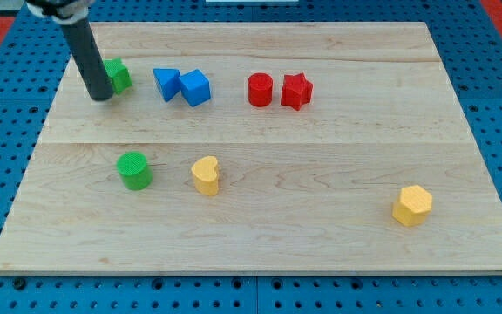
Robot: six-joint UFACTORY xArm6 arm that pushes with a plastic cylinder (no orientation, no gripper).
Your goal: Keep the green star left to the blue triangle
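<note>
The green star (pixel 118 75) lies near the board's top left, partly hidden by my rod. My tip (pixel 99 95) rests on the board at the star's lower left edge, touching or almost touching it. The blue triangle (pixel 166 83) lies to the right of the star with a small gap between them. A blue cube (pixel 195 87) sits against the triangle's right side.
A red cylinder (pixel 260 90) and a red star (pixel 295 90) sit side by side at top centre. A green cylinder (pixel 134 170) and a yellow heart (pixel 205 174) lie lower left. A yellow hexagon (pixel 412 206) lies lower right. The wooden board (pixel 321 218) rests on a blue pegboard.
</note>
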